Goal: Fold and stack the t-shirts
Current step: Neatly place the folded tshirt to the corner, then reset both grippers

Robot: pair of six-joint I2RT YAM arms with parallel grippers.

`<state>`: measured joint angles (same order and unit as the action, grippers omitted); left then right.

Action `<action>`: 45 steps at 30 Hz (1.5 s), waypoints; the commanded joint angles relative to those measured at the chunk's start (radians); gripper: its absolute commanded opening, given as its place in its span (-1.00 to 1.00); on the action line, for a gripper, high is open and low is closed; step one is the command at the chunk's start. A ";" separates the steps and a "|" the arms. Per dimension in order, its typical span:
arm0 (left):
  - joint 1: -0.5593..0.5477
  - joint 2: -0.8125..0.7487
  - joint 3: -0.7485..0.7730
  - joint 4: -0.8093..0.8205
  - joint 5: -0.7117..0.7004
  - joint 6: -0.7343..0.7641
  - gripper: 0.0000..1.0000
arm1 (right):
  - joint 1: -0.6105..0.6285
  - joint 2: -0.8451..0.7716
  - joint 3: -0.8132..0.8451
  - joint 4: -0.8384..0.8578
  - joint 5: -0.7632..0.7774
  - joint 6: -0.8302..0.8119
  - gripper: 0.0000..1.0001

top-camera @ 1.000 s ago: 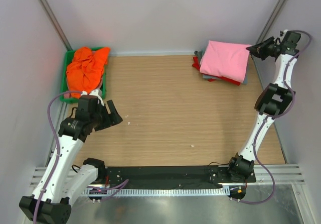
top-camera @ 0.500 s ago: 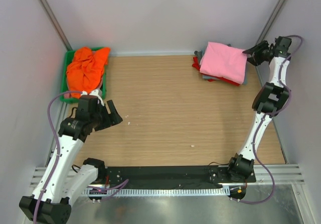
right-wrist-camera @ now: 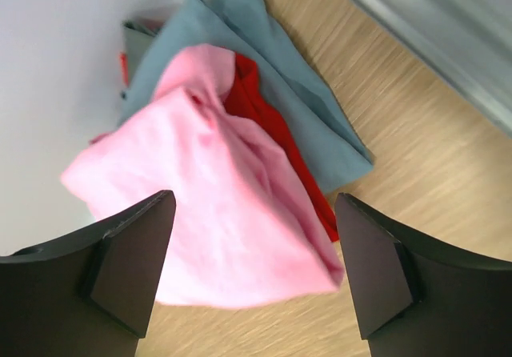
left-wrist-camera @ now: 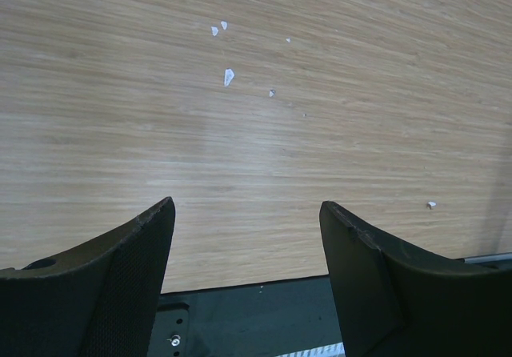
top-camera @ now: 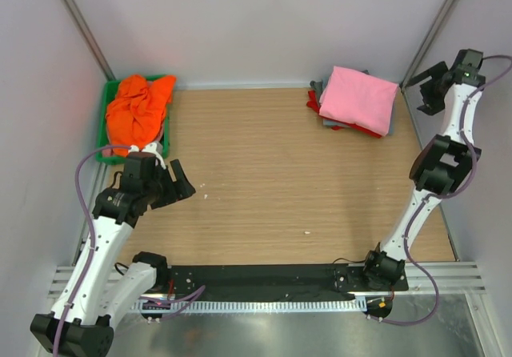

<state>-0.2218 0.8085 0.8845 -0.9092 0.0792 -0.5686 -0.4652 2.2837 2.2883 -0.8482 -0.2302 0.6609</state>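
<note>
Fingers (right-wrist-camera: 128, 253) on the right gripper (top-camera: 422, 91) have just popped wide and backed off the pink t-shirt (top-camera: 358, 97), now folded atop the stack (top-camera: 316, 98). Left gripper (left-wrist-camera: 248, 237) hangs spread, empty. Orange t-shirt (top-camera: 138, 109) sits crumpled in the green bin (top-camera: 102, 142), probably next.

The left arm (top-camera: 94, 249) rises from its base and bends forward at the elbow. Its wrist is pitched down, so the left gripper (left-wrist-camera: 246, 205) faces downward and slightly ahead. Its two fingers (left-wrist-camera: 128, 269) stand well apart with nothing between them. The right arm (top-camera: 416, 205) stretches nearly straight, far from its base, with the wrist held high. The right gripper (right-wrist-camera: 254, 198) tilts downward, its jaws spread wide, holding and touching nothing.
</note>
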 commanded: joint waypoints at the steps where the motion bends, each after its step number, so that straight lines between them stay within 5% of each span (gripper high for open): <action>1: 0.004 -0.017 0.008 0.029 0.001 0.003 0.48 | -0.113 -0.252 0.008 0.083 0.226 0.025 0.75; 8: 0.006 -0.022 0.007 0.030 0.007 0.003 0.49 | 0.020 -0.649 -0.269 0.179 0.281 -0.073 0.77; 16: 0.004 -0.025 0.008 0.029 0.001 0.003 0.49 | 0.332 -1.313 -1.093 0.549 0.302 -0.084 0.78; 20: 0.004 -0.023 0.008 0.029 -0.005 -0.001 0.49 | 0.410 -1.435 -1.332 0.567 0.177 -0.043 0.99; 25: 0.004 -0.012 0.011 0.020 -0.027 -0.007 0.49 | 0.520 -1.477 -1.510 0.581 0.078 -0.018 1.00; 32: 0.004 -0.019 0.007 0.018 -0.056 -0.017 0.49 | 0.776 -1.465 -1.672 0.650 0.156 -0.004 1.00; 36: 0.004 -0.035 -0.001 0.024 -0.073 -0.030 0.49 | 1.046 -1.344 -1.609 0.559 0.479 -0.055 0.99; 41: 0.004 -0.055 -0.010 0.030 -0.130 -0.039 0.49 | 1.495 -1.146 -1.440 0.316 1.109 0.021 0.99; 45: 0.004 -0.072 -0.018 0.046 -0.153 -0.043 0.49 | 1.712 -1.207 -1.530 0.369 1.304 0.103 1.00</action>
<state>-0.2218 0.7570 0.8761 -0.9085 -0.0292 -0.5999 1.1240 1.1400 0.7876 -0.4622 0.7151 0.6807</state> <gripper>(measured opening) 0.744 0.996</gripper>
